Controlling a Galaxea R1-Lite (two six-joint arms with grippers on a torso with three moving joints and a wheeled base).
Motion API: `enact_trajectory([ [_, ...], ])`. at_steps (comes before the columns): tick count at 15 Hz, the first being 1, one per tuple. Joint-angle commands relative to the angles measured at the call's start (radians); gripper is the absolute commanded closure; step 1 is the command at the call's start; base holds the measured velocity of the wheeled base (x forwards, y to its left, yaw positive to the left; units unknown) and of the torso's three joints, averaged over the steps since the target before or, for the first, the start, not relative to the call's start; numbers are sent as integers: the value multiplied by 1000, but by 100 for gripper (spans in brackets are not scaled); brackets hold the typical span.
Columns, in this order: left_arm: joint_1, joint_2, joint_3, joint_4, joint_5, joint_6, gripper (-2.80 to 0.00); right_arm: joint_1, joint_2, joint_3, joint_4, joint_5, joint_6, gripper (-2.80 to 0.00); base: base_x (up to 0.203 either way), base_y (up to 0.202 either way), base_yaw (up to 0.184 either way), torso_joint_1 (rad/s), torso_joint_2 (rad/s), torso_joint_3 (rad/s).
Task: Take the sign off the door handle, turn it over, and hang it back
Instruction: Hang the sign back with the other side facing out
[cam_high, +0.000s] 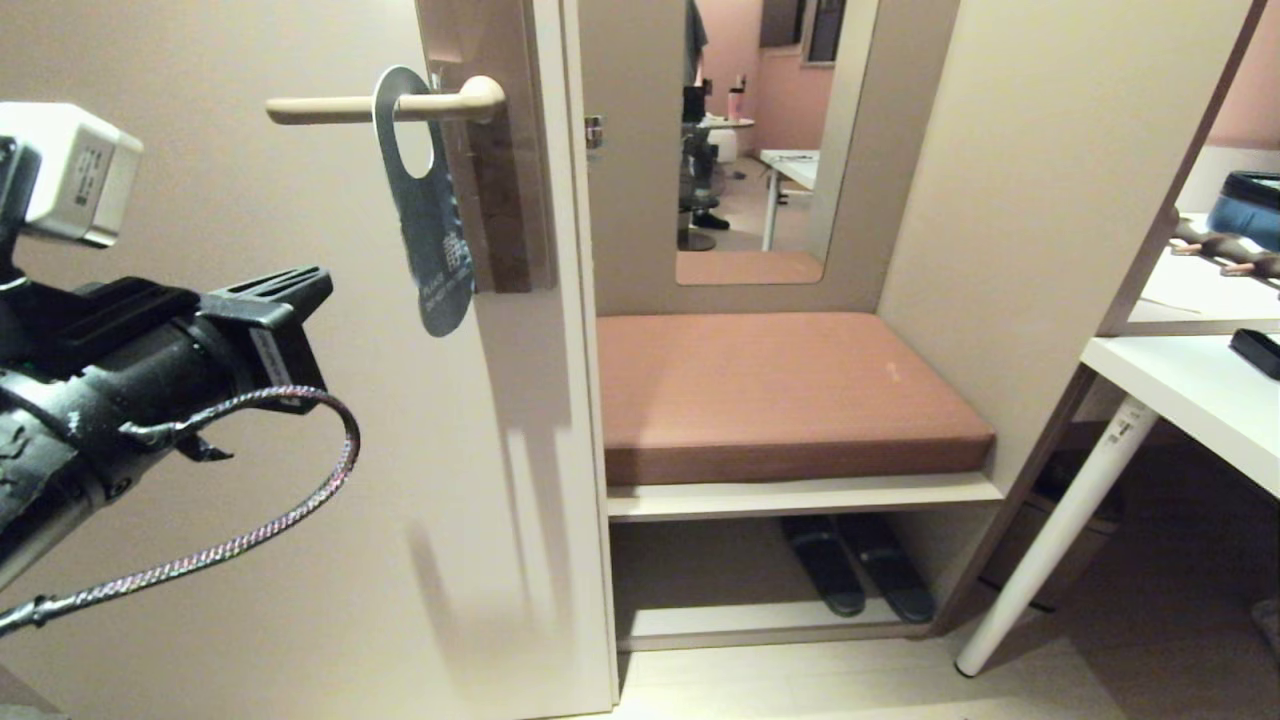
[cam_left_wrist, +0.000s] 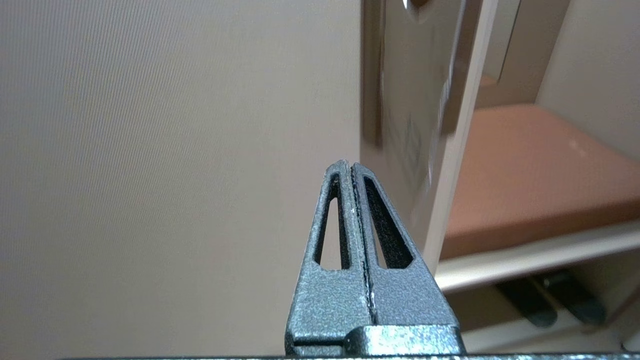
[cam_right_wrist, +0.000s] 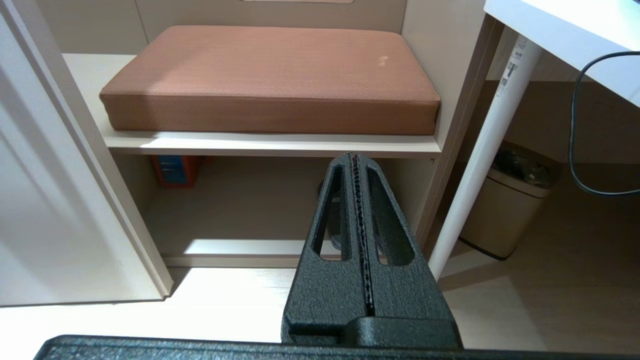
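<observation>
The door (cam_high: 250, 450) fills most of what I can see, its free edge meeting a recess with a brown cushion (cam_high: 780, 390) on a shelf. High up near that edge, on the tall plate (cam_high: 500, 200), the door handle (cam_high: 380, 106) sticks out level, and the sign (cam_high: 425, 210) hangs from it by its oval hole, blue face outward, the lower end dangling free against the plate.

It looks a thin, light card — stiff enough to keep flat, yet likely to swing or bend if nudged. The loose lower end seems the best place to pinch.

The left gripper (cam_left_wrist: 352, 167) sits lower and out toward the hinge side, apart from the sign, jaws pressed together on nothing. The right gripper (cam_right_wrist: 356, 157) hangs low by the shelf, likewise closed and empty.
</observation>
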Motion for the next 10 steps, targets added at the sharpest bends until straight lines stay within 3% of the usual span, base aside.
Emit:
enact_trajectory([
  [1,4,98,-88,-4,2,2,0,-1,0,0,0,0,0,0,0,0,0,0,0,0],
  [5,4,194,-202,-6,3,14,0,0,0,0,0,0,0,0,0,0,0,0,0,0],
  [10,4,232,-216,-9,3,18,0,0,0,0,-2,0,0,0,0,0,0,0,0,0],
])
